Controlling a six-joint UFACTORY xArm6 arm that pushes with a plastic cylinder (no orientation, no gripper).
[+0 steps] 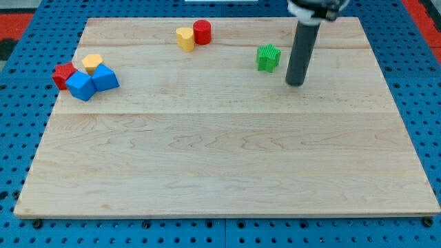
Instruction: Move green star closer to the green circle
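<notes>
The green star (268,58) lies on the wooden board (227,158) near the view's top, right of the middle. My tip (295,83) stands just to the star's right and a little below it, with a small gap between them. No green circle shows anywhere in the view.
A yellow heart (185,38) and a red cylinder (202,32) touch at the view's top middle. At the left a red block (64,74), a yellow hexagon (92,63) and two blue blocks (81,86) (105,78) sit clustered. Blue pegboard (21,55) surrounds the board.
</notes>
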